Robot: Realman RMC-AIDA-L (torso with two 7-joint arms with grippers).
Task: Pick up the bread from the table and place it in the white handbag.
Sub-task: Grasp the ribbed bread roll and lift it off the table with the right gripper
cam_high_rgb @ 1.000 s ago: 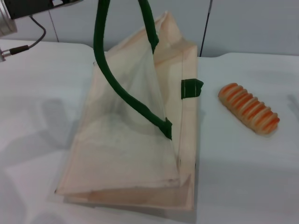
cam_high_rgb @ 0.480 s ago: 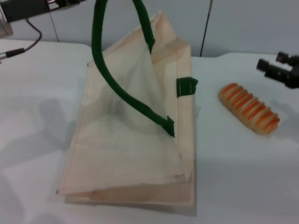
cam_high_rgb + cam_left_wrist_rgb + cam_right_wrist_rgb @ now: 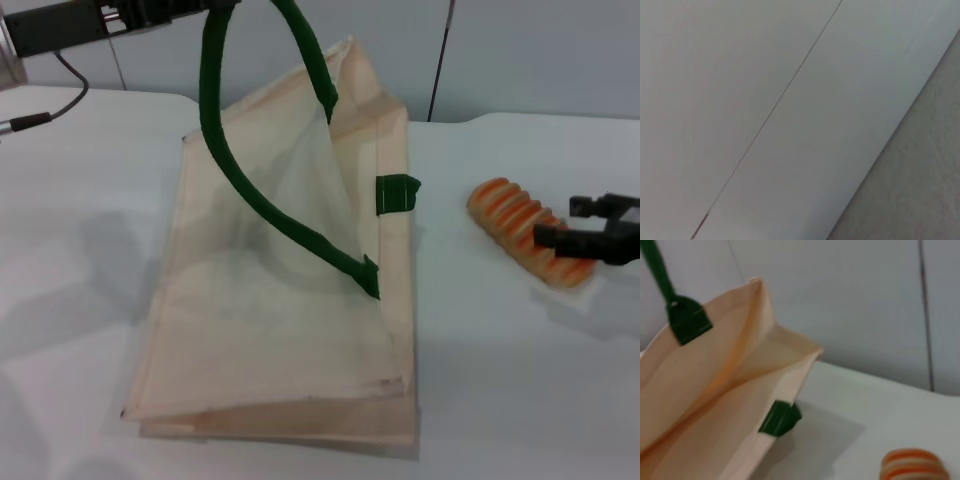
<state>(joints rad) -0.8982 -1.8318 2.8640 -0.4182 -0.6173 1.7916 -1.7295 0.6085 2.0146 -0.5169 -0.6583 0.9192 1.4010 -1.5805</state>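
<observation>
The white handbag (image 3: 270, 300) stands half-raised on the table (image 3: 80, 220), its mouth pulled open. My left gripper (image 3: 175, 10), at the top left, is shut on one dark green loop handle (image 3: 260, 200) and holds it up. The bread (image 3: 515, 220), striped orange and cream, lies on the table right of the bag. My right gripper (image 3: 560, 222) is open, low over the bread's near right end, with one finger above it and the other past its far side. The right wrist view shows the bag (image 3: 715, 390) and the top of the bread (image 3: 912, 465).
A green side tab (image 3: 397, 193) sticks out of the bag toward the bread; it also shows in the right wrist view (image 3: 780, 418). A grey panelled wall (image 3: 520, 50) runs behind the table. A cable (image 3: 40, 115) lies at the far left.
My right gripper came in from the right and dropped down onto the bread. The left gripper sank slightly with the handle, and the bag's top edge moved slightly left.
</observation>
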